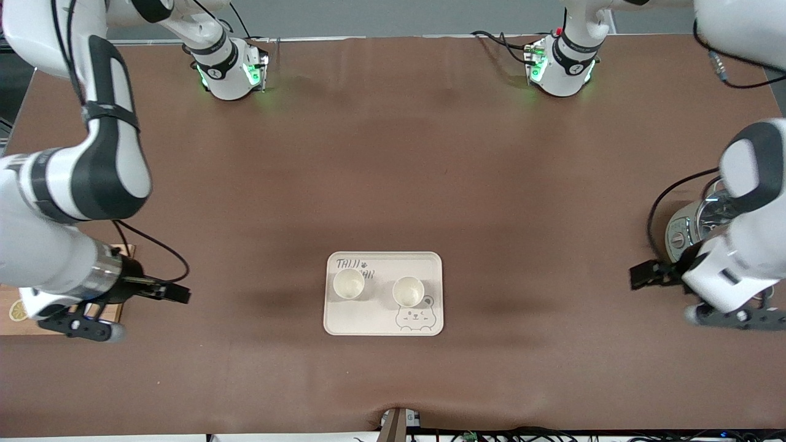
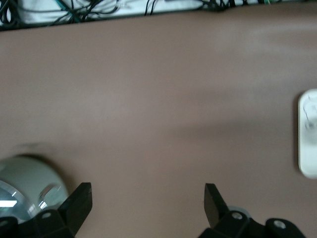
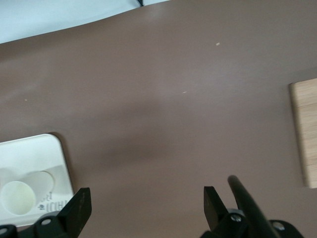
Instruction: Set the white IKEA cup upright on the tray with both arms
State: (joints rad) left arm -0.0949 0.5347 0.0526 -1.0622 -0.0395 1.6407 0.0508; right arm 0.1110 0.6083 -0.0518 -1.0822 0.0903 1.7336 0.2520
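Observation:
The cream tray (image 1: 381,320) with the bear print lies on the brown table, toward the front camera's side. Two white cups stand upright on it, mouths up: one (image 1: 347,284) by the "TAIJI" print, the other (image 1: 408,291) above the bear face. My right gripper (image 1: 175,293) hovers open and empty toward the right arm's end of the table, well apart from the tray. My left gripper (image 1: 640,276) hovers open and empty toward the left arm's end. The right wrist view shows open jaws (image 3: 146,196), the tray corner (image 3: 29,153) and one cup (image 3: 19,197). In the left wrist view, open jaws (image 2: 147,193) hang over bare table, with the tray edge (image 2: 308,139) farther off.
A wooden cutting board (image 1: 12,326) lies under the right arm's wrist, and its edge (image 3: 304,129) shows in the right wrist view. A round metal and glass object (image 1: 688,230) stands beside the left gripper, seen again as a round object (image 2: 27,181) in the left wrist view.

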